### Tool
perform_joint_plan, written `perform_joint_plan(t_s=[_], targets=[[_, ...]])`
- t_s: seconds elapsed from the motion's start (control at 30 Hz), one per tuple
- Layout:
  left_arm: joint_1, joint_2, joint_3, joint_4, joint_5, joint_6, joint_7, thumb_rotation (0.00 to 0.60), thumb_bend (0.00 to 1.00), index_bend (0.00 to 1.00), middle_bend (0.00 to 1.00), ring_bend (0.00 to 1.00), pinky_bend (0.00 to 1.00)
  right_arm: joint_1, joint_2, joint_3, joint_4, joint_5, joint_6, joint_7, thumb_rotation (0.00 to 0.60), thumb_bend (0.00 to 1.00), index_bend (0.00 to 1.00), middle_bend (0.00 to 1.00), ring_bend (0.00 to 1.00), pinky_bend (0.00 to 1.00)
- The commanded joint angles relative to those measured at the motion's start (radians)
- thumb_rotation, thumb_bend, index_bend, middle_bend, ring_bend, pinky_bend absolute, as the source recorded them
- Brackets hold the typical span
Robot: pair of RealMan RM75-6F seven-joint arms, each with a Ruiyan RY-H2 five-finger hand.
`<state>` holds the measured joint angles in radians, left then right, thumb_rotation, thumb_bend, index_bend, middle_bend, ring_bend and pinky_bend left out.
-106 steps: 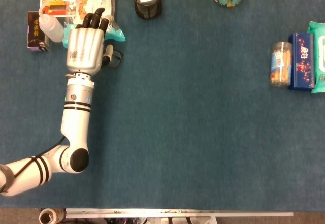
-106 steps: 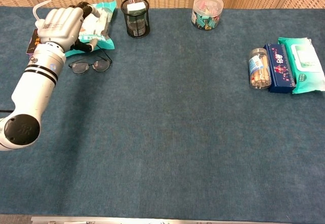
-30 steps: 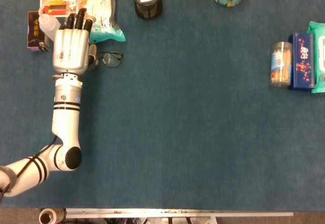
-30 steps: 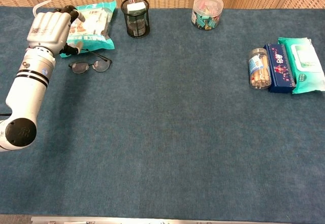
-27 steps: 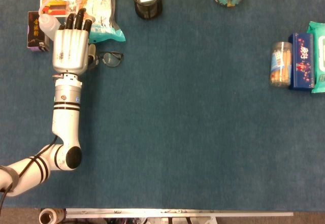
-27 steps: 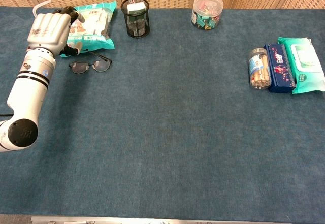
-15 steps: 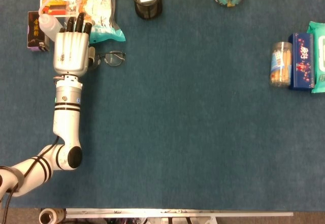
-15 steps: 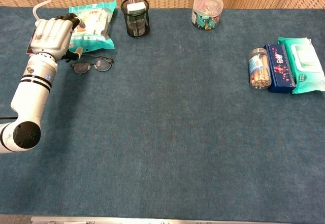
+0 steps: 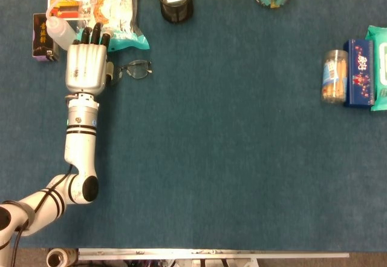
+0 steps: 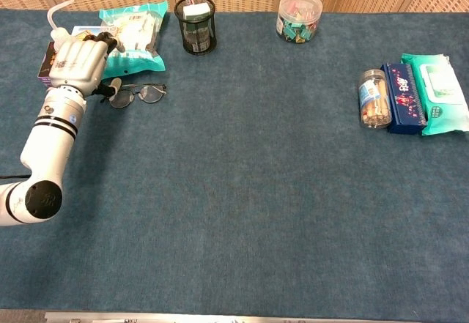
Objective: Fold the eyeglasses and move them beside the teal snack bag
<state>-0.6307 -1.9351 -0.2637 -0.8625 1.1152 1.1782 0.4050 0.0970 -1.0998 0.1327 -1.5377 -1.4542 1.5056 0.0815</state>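
**Left hand at the eyeglasses, just below the teal snack bag**

Blue-green cloth covers the whole table (image 10: 242,191), and you see it from two cameras, one looking straight down from the head and one from the chest. Take the teal snack bag (image 10: 134,36) as your landmark; it lies at the far left of the table.

Just in front of the bag, on the cloth, lie the eyeglasses (image 10: 139,94), lenses side by side. They already sit beside the bag, which is where the task wants them. Whether the temples are fully folded is too small to tell.

Your left hand (image 10: 77,63) hovers palm down at the left end of the glasses, its fingers (image 9: 92,35) reaching over the bag's near corner. Its thumb points toward the left lens, close enough that it may be touching the frame. Whether it pinches the glasses or only rests beside them, you cannot tell from either view. The posture suggests nudging or steadying the frame rather than lifting it.

Your right hand is not visible in either camera.

Right of the bag stands a black mesh pen cup (image 10: 196,24), and further right a clear round jar (image 10: 299,16). Left of the bag are a white squeeze bottle (image 9: 59,32) and a small dark box (image 9: 41,35). Well away, at the opposite edge, sit a jar of biscuit sticks (image 10: 374,98), a dark blue packet (image 10: 404,97) and a pack of wipes (image 10: 440,92).
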Motion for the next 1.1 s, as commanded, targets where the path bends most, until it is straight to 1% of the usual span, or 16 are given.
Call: perform_joint_plan(t_s=[0.03,0.47,0.6,0.73,0.83,1.0,1.03,1.1], targets=[[0.002,-0.005,-0.001,0.008,0.003,-0.002,-0.005,0.600,0.36,0.23,0.18,0.19,0.46,0.000,0.000,-0.001,0.000,-0.001,0.000,0.000,0.600,0.17,0.23,0.34,0.32,0.54],[0.019,-0.027,0.003,0.053,0.023,0.005,-0.037,0.600,0.36,0.23,0.18,0.19,0.46,0.000,-0.003,-0.002,0.000,-0.001,-0.002,-0.003,0.600,0.17,0.23,0.34,0.32,0.54],[0.026,-0.023,-0.001,0.046,0.033,0.021,-0.051,0.600,0.36,0.23,0.17,0.19,0.46,0.000,-0.003,-0.001,-0.001,-0.001,-0.002,-0.004,0.600,0.17,0.23,0.34,0.32,0.54],[0.043,0.008,-0.005,-0.013,0.054,0.072,-0.062,0.600,0.36,0.23,0.17,0.19,0.46,0.001,-0.003,0.000,-0.002,-0.002,-0.001,-0.002,0.600,0.17,0.23,0.34,0.32,0.54],[0.067,0.051,0.003,-0.096,0.080,0.115,-0.071,0.600,0.36,0.24,0.18,0.20,0.46,0.001,-0.004,-0.001,-0.002,-0.005,0.001,0.000,0.600,0.17,0.23,0.34,0.32,0.54],[0.114,0.129,0.043,-0.233,0.153,0.186,-0.122,0.600,0.36,0.33,0.25,0.25,0.47,0.000,-0.003,0.000,-0.002,-0.008,0.006,0.002,0.600,0.17,0.23,0.34,0.32,0.54],[0.119,0.141,0.051,-0.250,0.165,0.190,-0.131,0.600,0.37,0.35,0.26,0.26,0.49,0.000,-0.003,0.000,-0.002,-0.009,0.007,0.002,0.600,0.17,0.23,0.34,0.32,0.54],[0.127,0.170,0.072,-0.280,0.196,0.193,-0.150,0.600,0.44,0.39,0.30,0.29,0.52,0.000,-0.002,0.000,-0.004,-0.011,0.009,0.001,0.600,0.17,0.23,0.34,0.32,0.54]])
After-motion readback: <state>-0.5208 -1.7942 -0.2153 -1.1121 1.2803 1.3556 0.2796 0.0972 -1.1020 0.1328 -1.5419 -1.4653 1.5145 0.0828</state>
